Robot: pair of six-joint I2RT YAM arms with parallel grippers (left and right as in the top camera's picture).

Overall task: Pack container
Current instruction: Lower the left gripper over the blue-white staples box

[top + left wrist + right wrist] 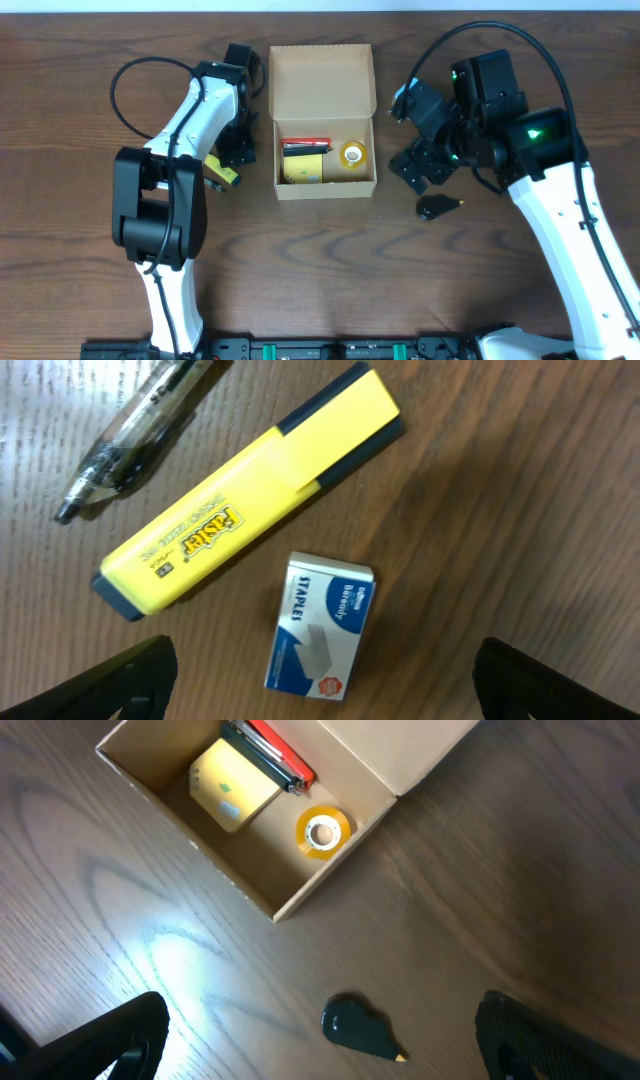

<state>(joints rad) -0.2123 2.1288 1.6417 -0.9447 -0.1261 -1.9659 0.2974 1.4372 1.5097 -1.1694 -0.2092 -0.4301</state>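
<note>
The tan cardboard container [325, 190] stands open at the table's middle, its flap lid folded back. It holds a yellow pad [303, 167], a red-and-black item [305, 143] and a tape roll [352, 153]. It also shows in the right wrist view [335, 870]. My left gripper [238, 150] is open and empty, left of the container, above a blue-and-white staples box [320, 625], a yellow highlighter [250, 490] and a clear pen [135, 435]. My right gripper [425, 165] is open and empty, right of the container, above a small black teardrop-shaped item [355, 1025].
The highlighter's end [226, 174] shows by the left arm in the overhead view. The black teardrop item [438, 207] lies on bare wood right of the container's front corner. Cables loop behind both arms.
</note>
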